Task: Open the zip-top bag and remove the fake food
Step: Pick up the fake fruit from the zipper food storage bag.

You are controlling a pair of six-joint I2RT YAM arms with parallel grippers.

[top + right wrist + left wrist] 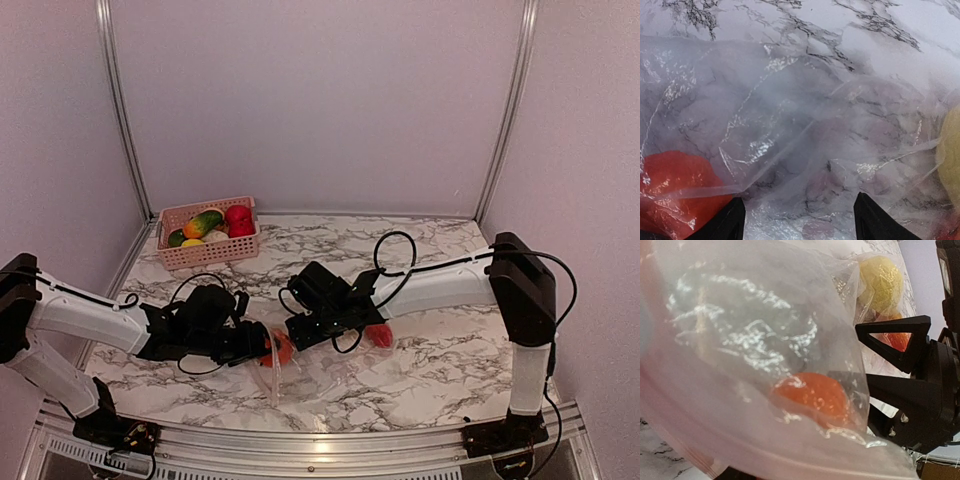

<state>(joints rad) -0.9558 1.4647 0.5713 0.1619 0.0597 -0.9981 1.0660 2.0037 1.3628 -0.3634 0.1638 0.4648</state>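
Status: clear crinkly zip-top bag (pixel 740 330) holds orange, yellow plastic fake food (pixel 812 395); removal pending. Over bag, right tool (pixel 797 207) spread apart; left tool (pixel 260 345) at bag, grip cannot tell.

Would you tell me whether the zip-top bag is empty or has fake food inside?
Not empty: an orange piece and a yellow piece show through the plastic of the zip-top bag.

The zip-top bag (pixel 272 372) is only a faint glint at lower centre of the top view, where the left gripper (pixel 258 346) and right gripper (pixel 300 332) are too small to read. Blurred plastic hides the left gripper's fingers in the left wrist view. The right wrist view's edges cut off a yellow piece (pixel 952 150) at right and a red piece (pixel 675 190) at lower left.
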